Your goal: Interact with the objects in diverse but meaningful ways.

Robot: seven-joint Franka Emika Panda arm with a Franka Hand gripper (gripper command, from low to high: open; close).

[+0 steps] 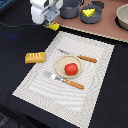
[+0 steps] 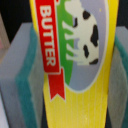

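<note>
We recorded the white gripper (image 1: 51, 23) at the far edge of the striped cloth placemat (image 1: 95, 85), clamped on the yellow red-marked butter packet (image 2: 75, 75), which in the wrist view sat squeezed between the two grey, teal-edged finger pads (image 2: 22, 75) with a cow picture and a red BUTTER ribbon facing the camera. In the exterior view we saw only a yellow corner of the packet (image 1: 53, 26) below the fingers. The red tomato (image 1: 71, 69) sat on the small tan plate (image 1: 59, 65) mid-mat, and the orange-brown bread loaf (image 1: 35, 57) lay off the mat on the exterior view's left, both well apart from the gripper.
</note>
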